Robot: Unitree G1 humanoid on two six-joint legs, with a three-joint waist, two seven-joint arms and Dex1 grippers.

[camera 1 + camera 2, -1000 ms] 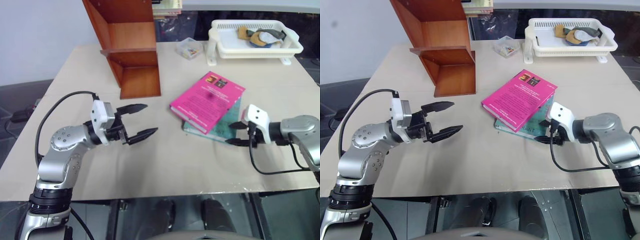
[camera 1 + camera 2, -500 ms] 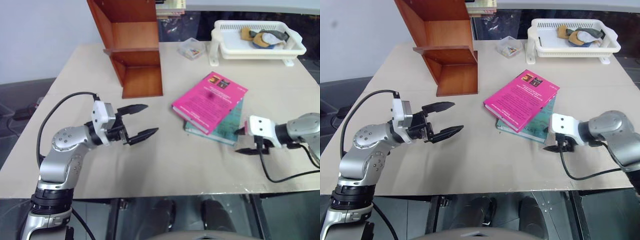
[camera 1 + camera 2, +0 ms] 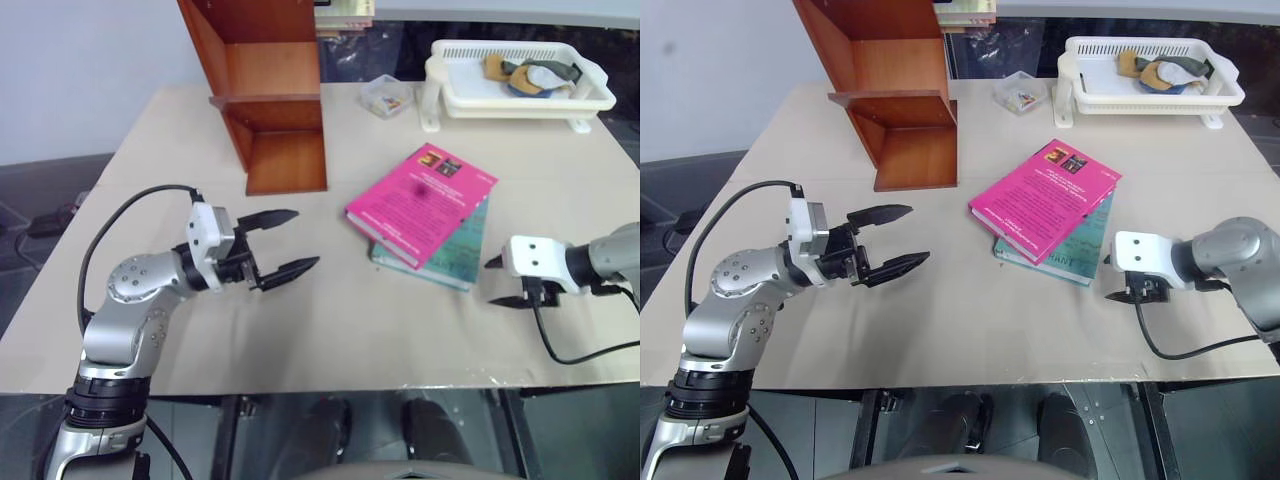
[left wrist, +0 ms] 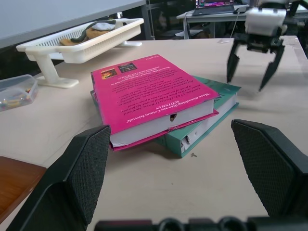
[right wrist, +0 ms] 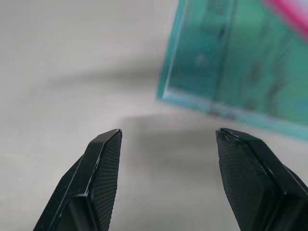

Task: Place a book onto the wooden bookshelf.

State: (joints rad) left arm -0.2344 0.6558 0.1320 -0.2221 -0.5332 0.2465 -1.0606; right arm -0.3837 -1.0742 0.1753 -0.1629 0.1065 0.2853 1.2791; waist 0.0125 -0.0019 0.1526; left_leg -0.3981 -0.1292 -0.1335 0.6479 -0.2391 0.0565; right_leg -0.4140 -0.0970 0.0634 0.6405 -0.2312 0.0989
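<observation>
The pink book [image 3: 421, 201] lies on the teal book, right of the wooden bookshelf [image 3: 268, 90]. The left claw [image 3: 282, 243] is wide and the right claw [image 3: 503, 282] part open, holding nothing. The lift and placing are left.

The left tool [image 3: 283, 251] hovers level over the counter [image 3: 330, 330], left of the book [image 3: 420, 203], fingers spread wide and empty. The right tool [image 3: 503, 281] angles down just right of the book, fingers parted, gripping nothing.
</observation>
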